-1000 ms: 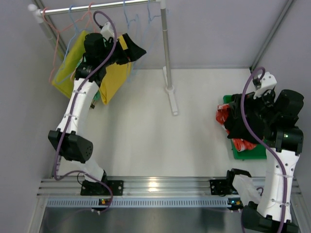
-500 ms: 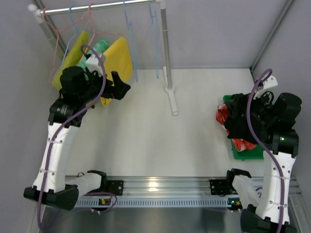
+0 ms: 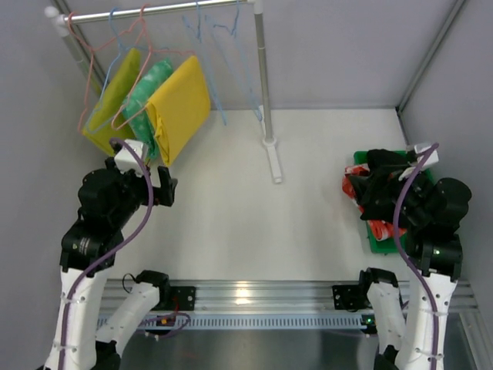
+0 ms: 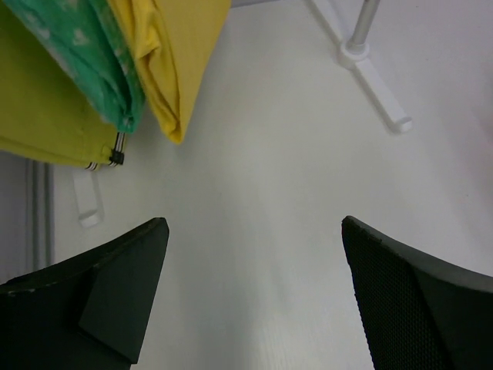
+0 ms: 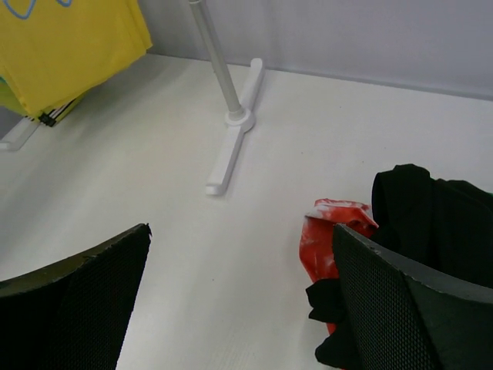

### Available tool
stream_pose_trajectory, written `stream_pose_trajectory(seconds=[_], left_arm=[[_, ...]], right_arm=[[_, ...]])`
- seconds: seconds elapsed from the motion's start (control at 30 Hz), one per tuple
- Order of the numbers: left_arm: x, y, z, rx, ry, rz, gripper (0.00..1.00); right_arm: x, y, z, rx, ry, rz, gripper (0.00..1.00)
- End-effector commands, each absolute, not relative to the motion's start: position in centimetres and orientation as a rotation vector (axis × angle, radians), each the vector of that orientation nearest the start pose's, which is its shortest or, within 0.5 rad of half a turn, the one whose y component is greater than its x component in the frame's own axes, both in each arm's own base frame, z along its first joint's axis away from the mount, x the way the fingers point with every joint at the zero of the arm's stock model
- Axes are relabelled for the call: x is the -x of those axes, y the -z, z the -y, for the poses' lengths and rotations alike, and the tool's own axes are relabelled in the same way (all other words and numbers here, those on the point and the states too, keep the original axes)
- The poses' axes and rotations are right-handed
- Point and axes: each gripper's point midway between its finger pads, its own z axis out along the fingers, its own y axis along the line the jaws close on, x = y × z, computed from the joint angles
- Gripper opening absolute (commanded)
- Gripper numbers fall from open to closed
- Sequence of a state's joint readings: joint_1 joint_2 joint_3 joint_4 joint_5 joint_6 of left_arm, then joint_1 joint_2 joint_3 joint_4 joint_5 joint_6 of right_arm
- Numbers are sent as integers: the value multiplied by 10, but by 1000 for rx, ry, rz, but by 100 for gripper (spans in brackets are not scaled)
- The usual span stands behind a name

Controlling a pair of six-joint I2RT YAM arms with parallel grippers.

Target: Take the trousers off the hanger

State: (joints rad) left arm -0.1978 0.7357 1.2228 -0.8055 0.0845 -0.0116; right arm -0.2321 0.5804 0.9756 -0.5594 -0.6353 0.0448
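Note:
The red-orange trousers [image 3: 353,185] and the black trousers [image 5: 435,220] lie heaped on a green tray [image 3: 387,244] at the right; no hanger shows on them. The red pair also shows in the right wrist view [image 5: 327,231]. My right gripper [image 3: 371,187] hangs open and empty just above and left of that heap [image 5: 243,297]. My left gripper [image 3: 166,186] is open and empty over bare table, in front of and below the clothes rack [image 4: 254,297]. In the top view the black trousers are hard to tell from the black arm.
A clothes rack stands at the back left; its rail [image 3: 154,11] carries two yellow pairs [image 3: 179,106] and a green patterned pair [image 3: 141,91] on pink and blue hangers, and empty blue hangers [image 3: 223,46]. The rack's post and foot [image 3: 271,154] stand mid-table. Walls close both sides.
My left arm has pulled away from the rack, down towards the near left. The blue hangers have swung and shifted. My right arm has drawn back a little over the heap.

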Motion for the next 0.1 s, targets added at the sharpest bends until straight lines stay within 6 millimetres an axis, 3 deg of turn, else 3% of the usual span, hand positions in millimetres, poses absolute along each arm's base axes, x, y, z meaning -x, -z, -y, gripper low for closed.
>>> stream_pose_trajectory(seconds=[0.0, 0.07], left_arm=[[-232, -335, 27, -118, 34, -1891, 99], [-234, -338, 12, -58, -44, -1883, 99]], right_arm=[[-227, -350, -58, 235, -426, -1629, 99], [-229, -349, -59, 234, -440, -1638, 100]])
